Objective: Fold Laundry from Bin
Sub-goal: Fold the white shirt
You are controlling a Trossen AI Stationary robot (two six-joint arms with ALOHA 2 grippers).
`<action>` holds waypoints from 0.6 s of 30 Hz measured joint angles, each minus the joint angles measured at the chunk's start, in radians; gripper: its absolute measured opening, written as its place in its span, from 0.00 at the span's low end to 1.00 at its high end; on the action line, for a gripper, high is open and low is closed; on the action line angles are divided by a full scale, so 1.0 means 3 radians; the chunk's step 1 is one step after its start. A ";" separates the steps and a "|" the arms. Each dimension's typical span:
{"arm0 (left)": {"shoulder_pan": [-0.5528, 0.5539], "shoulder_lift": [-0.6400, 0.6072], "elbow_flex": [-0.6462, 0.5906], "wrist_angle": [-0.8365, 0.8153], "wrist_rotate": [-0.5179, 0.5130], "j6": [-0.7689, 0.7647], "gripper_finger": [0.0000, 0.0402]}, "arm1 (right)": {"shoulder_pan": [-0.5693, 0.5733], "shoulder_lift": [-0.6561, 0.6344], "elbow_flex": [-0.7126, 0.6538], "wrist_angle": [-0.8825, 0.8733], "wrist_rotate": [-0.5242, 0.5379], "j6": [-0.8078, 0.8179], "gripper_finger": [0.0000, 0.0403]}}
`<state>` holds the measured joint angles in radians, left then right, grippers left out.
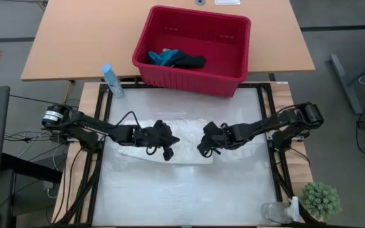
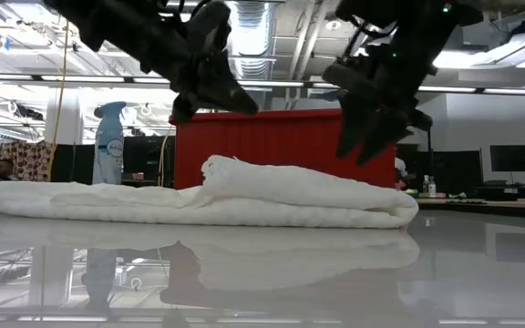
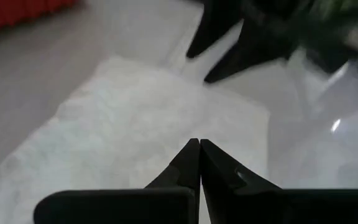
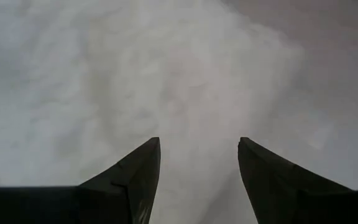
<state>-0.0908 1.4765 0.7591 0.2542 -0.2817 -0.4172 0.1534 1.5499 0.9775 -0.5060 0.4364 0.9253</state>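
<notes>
Lying folded on the white desk (image 1: 189, 196) between the two arms, the large white cloth (image 2: 244, 202) is partly covered from above by both claws, so its outline in the high view is hard to separate from the pale surface. The left claw (image 1: 168, 152) hangs well above the cloth's middle with its fingers (image 3: 194, 165) pressed together, clenched on nothing. The right claw (image 1: 203, 149) hangs above the cloth's right part, its fingers (image 4: 135, 174) spread apart and released, with only cloth visible between them. In the low view both claws are clear of the fabric, and the arms are cut off at the frame's upper edge. The red bin (image 1: 195, 47) stands behind the cloth on the wooden desk (image 1: 81, 38); the low view shows only its upper wall, the cloth blocking the rest. Inside the bin lie a teal cloth (image 1: 163, 57) and a dark cloth (image 1: 190, 61), touching. A spray bottle (image 1: 111, 80) stands left of the bin. A small green plant (image 1: 320, 199) sits at the near right corner.
</notes>
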 joint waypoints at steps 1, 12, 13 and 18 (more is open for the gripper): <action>0.0032 -0.0001 -0.0032 0.0125 -0.0001 -0.0036 0.00 | -0.0008 -0.0014 0.0000 -0.0085 0.0054 0.0074 0.59; 0.0116 0.0032 -0.0069 0.0171 -0.0079 -0.0223 0.00 | -0.0215 -0.0022 0.0003 -0.0494 0.0147 0.0472 0.59; 0.0107 0.0090 -0.0065 0.0235 -0.0134 -0.0186 0.00 | -0.0216 -0.0022 0.0003 -0.0469 0.0154 0.0487 0.59; 0.0094 0.0497 -0.0068 0.0418 -0.0170 -0.0136 0.00 | -0.0212 -0.0022 0.0003 -0.0459 0.0209 0.0533 0.59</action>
<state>-0.0628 1.6257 0.7387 0.3798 -0.3328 -0.4579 0.0898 1.5433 0.9783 -0.6437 0.4992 1.0853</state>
